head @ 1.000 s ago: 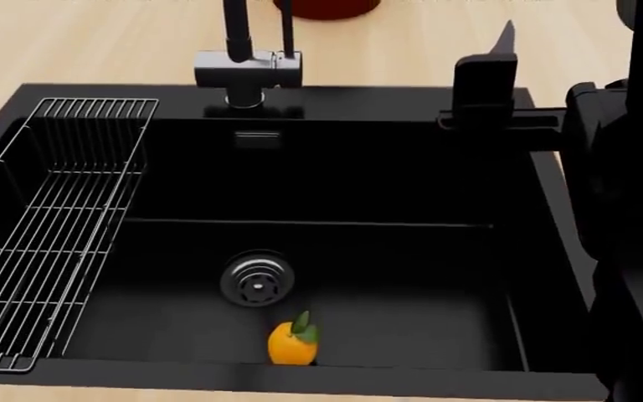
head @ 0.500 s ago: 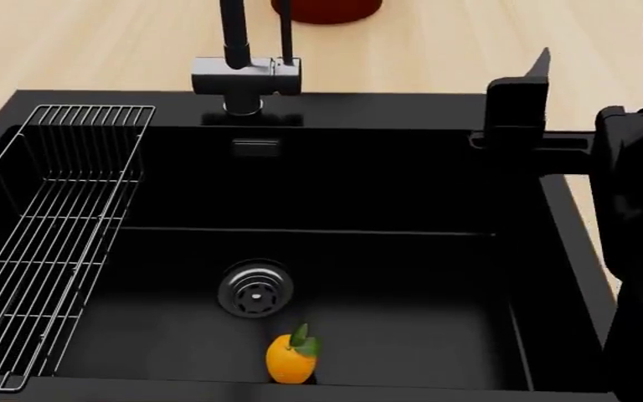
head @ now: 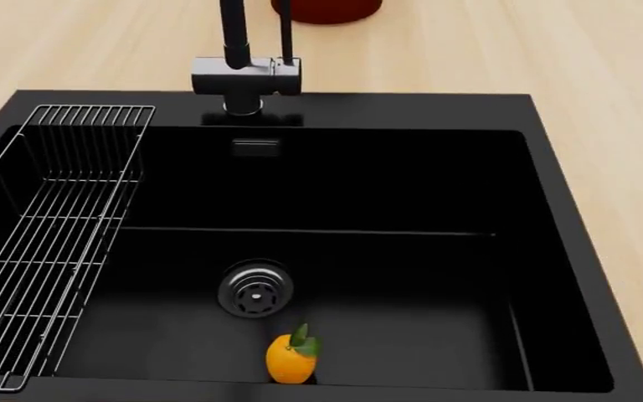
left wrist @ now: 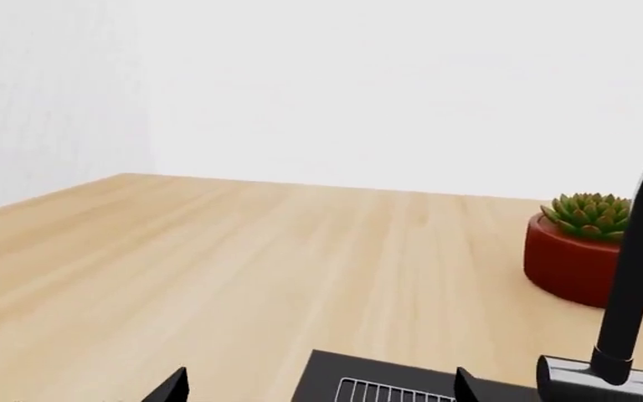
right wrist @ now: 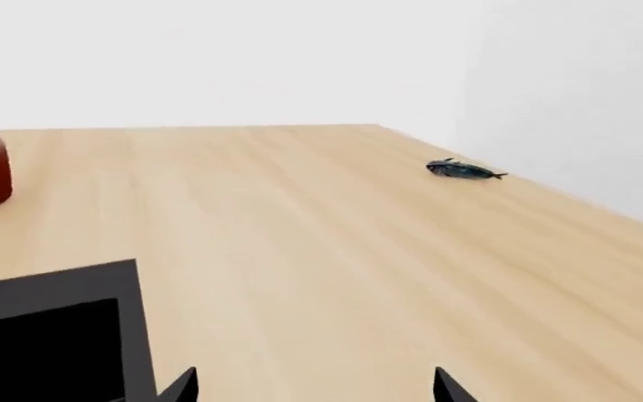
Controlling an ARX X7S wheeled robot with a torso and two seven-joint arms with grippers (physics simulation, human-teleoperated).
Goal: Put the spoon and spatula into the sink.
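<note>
- The sink [head: 545,251] sat sunk in the tabletop [head: 623,109], holding an orange fruit [head: 290,358] near the drain [head: 254,290] and a wire rack at its left side; no spoon or spatula showed.
- Left claw [left wrist: 316,387] hovered over the sink's far rim, tips apart.
- Right claw [right wrist: 312,387] hovered over bare wood beside the sink, tips apart.

- Bright, even, diffuse light; no clear source shows.
- The light wooden countertop [head: 623,126] bears hardly any cast shadows.
- The large black rectangular sink basin [head: 568,218] swallows detail; its walls read nearly flat.
- Renders are sharp, without glare or edge distortion.
</note>
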